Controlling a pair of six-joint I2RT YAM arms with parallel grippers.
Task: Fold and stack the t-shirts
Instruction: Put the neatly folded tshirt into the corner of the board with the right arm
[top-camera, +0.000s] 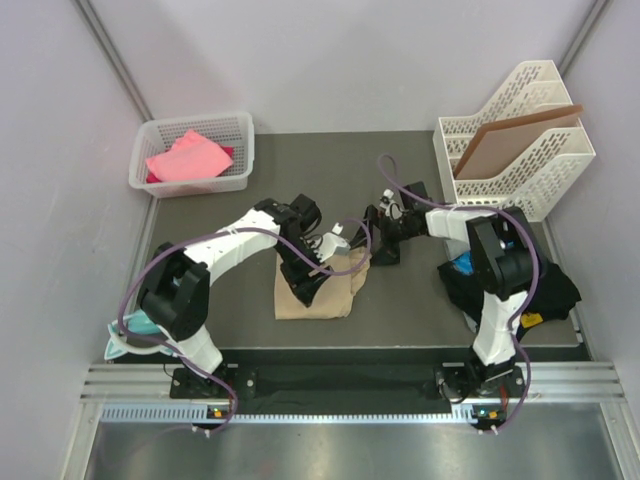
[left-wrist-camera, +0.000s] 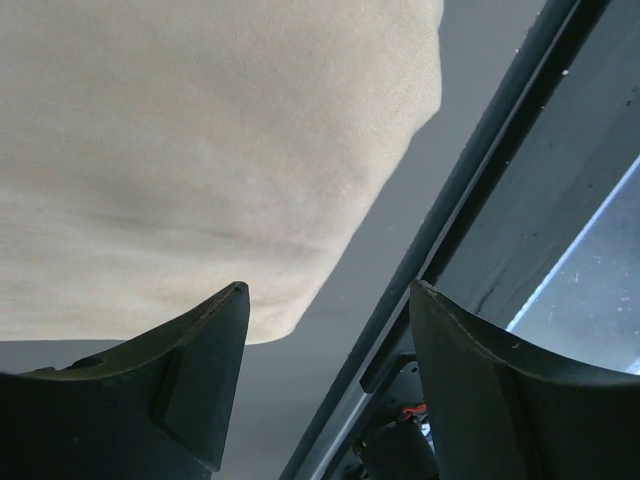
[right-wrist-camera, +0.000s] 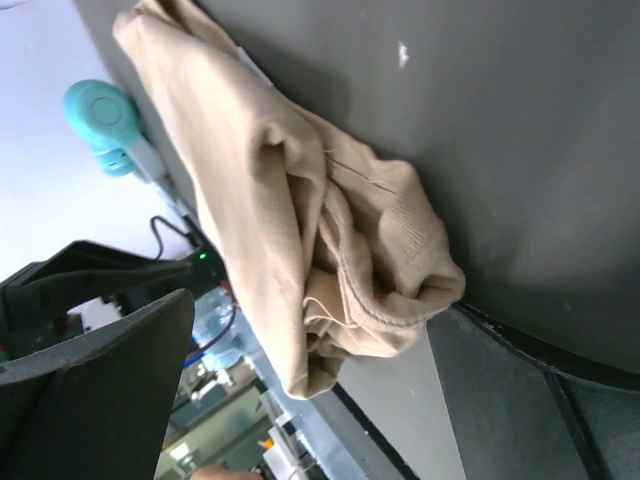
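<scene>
Between pale walls (top-camera: 350, 60), the dark grey tabletop (top-camera: 400, 310) carries a bunched tan t-shirt (top-camera: 315, 292) near its front edge; left gripper (left-wrist-camera: 328, 288) and right gripper (right-wrist-camera: 320, 310) both gape, holding nothing.

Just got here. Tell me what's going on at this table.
Two robot arms are folding shirts. Both work on the tan shirt in the middle, which is roughly folded. The left gripper hovers open over it, and the right gripper is open at its bunched end. Neither grips it. A pink shirt sits in the basket, and dark shirts lie on the right.
</scene>
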